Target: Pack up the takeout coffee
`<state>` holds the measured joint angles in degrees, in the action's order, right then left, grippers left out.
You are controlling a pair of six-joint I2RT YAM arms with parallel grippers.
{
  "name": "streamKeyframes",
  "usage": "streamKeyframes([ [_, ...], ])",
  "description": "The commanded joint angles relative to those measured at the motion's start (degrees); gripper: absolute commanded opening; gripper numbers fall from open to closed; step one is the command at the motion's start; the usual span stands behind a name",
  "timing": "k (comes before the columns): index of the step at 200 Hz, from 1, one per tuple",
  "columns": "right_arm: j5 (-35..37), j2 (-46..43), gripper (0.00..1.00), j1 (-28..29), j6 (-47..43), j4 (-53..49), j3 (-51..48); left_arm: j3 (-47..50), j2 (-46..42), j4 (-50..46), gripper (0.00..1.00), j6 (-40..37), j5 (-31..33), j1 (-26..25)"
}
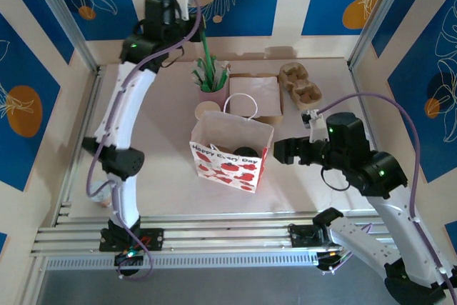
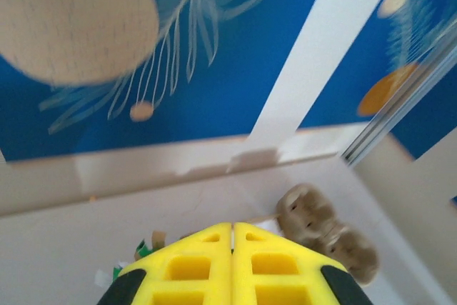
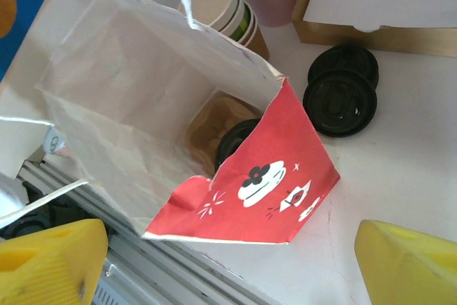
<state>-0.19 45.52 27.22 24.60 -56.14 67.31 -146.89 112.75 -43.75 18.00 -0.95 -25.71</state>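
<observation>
White paper with a red printed front makes up the gift bag (image 1: pixel 230 155), which stands open-topped in the middle of the surface (image 1: pixel 168 176). Inside it, the right wrist view shows a brown cardboard shape and a round black lid (image 3: pixel 234 141) low at the bottom. Two more black lids (image 3: pixel 341 91) lie overlapping on the surface just right of the bag. Right behind the bag is a stack of paper cups (image 1: pixel 207 111), and behind that a pink cup (image 1: pixel 212 92) holds green sticks. A brown box (image 1: pixel 255 98) topped with a white sheet sits beside the pink cup, with pulp cup carriers (image 1: pixel 300 83) further right. The right hand (image 1: pixel 285 151) hovers just beside the bag's right edge, its yellow fingers (image 3: pixel 50 262) spread wide and holding nothing. The left hand (image 1: pixel 171 5) is raised high near the back wall, above the pink cup — its fingers (image 2: pixel 193 269) are pressed flat together, with a green stick held between them.
</observation>
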Motion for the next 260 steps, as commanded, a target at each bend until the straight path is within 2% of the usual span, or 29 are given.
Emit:
streamKeyframes([
  [1,0.8,2.4,0.90,-1.4,0.2,1.2,1.4,-2.2,-7.1,-2.0,0.00,-0.3,1.0,-2.1],
  [27,-0.3,7.4,0.91,-5.5,0.2,2.7,4.0,-0.3,-15.7,-6.1,0.00,-1.9,3.4,-5.2],
  [48,-4.0,12.4,0.91,-11.3,0.6,4.8,6.2,3.4,-23.4,-8.9,0.00,-1.5,4.9,-7.8],
  [72,-8.6,18.9,0.90,-16.9,2.3,7.7,9.1,7.4,-30.3,-13.1,0.00,1.7,2.4,-9.9],
  [88,-8.1,23.9,0.90,-18.7,2.8,9.5,11.8,13.0,-34.7,-13.8,0.00,3.6,0.6,-11.2],
  [110,-3.2,31.9,0.90,-18.8,3.0,9.6,17.5,24.4,-41.0,-9.5,0.00,6.7,-1.8,-12.9],
  [131,0.1,39.8,0.89,-18.3,4.1,9.4,22.0,30.8,-43.5,-7.1,0.00,7.0,-0.5,-15.0],
  [154,4.2,48.0,0.88,-16.2,4.2,10.2,26.0,34.3,-43.4,-5.1,0.00,6.5,0.8,-18.1],
  [189,8.7,61.3,0.88,-13.5,2.7,7.7,34.4,36.9,-41.5,-1.4,0.00,3.3,8.5,-23.9],
  [224,9.2,68.7,0.87,-13.3,1.8,7.8,38.5,39.7,-40.3,0.5,0.00,3.0,10.2,-25.3],
  [260,11.9,76.1,0.84,-12.9,-0.7,5.2,44.4,47.5,-41.1,4.7,0.00,3.5,11.9,-25.7],
])
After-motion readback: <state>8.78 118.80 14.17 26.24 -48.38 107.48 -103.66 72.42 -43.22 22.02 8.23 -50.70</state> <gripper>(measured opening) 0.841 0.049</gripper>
